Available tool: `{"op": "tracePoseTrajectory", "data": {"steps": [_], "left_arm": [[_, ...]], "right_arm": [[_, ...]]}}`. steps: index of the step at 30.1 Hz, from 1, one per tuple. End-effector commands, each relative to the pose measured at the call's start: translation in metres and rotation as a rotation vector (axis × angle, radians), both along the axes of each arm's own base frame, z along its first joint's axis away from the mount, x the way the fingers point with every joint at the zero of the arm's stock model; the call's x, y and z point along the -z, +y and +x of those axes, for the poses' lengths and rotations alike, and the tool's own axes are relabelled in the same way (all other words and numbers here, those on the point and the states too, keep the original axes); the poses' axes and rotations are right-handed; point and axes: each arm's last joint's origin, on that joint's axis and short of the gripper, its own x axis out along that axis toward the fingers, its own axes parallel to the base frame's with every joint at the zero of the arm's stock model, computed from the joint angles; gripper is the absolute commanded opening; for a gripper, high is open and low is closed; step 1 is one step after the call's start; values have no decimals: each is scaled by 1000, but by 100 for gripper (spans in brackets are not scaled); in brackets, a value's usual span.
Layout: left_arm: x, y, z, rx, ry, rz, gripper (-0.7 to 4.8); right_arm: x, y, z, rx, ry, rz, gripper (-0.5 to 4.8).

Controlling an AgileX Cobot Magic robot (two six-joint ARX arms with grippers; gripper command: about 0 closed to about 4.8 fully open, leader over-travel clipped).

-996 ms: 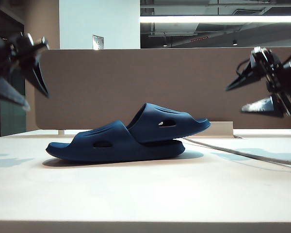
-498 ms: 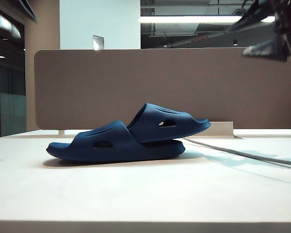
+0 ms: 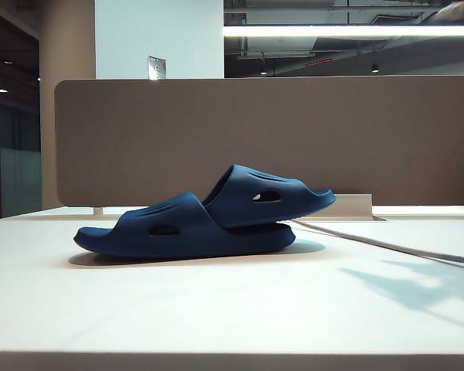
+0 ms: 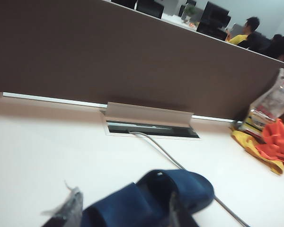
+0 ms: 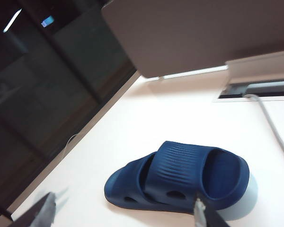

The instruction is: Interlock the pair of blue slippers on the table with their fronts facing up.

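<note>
Mid-table, toward the far edge, the pair of blue slippers sits nested, straps up; both arms, in frame a second ago, have left the exterior view. Left wrist view: left gripper about half open, empty, above the slippers. Right wrist view: right gripper open wider, empty. Interlock looks complete.

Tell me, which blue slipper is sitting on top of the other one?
The right slipper is on top: its end is tucked under the strap of the left slipper, which lies flat on the table. Both grippers are off them.
</note>
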Motion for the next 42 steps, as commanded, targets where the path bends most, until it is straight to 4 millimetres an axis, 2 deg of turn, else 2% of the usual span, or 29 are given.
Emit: {"op": "tracePoseTrajectory", "data": {"steps": [1, 6, 9, 11, 14, 15, 20, 27, 36, 42], "left_arm": [[7, 2, -23, 2, -51, 0, 236], [24, 5, -53, 1, -89, 9, 173], [35, 6, -66, -2, -82, 12, 173], [42, 7, -73, -2, -79, 11, 169], [52, 8, -83, 2, -105, 9, 115], [54, 8, -86, 2, -117, 8, 114], [60, 8, -82, -7, -86, 16, 114], [73, 9, -72, -82, -50, 41, 114], [104, 7, -51, -90, 65, -21, 116], [117, 6, -44, -91, 121, -81, 116]], "right_arm": [[-2, 0, -22, 38, -19, -4, 364], [-6, 0, -49, 110, -43, -63, 363], [-5, 0, -62, 143, -60, -108, 362], [-5, -1, -70, 164, -83, -155, 343], [-8, -1, -84, 190, -138, -182, 306], [-9, -1, -89, 197, -157, -182, 305], [-11, -1, -106, 249, -206, -206, 305], [-2, -2, -125, 322, -225, -236, 304], [45, -2, -136, 326, -213, -176, 304], [65, -2, -127, 318, -116, -160, 290]]}}
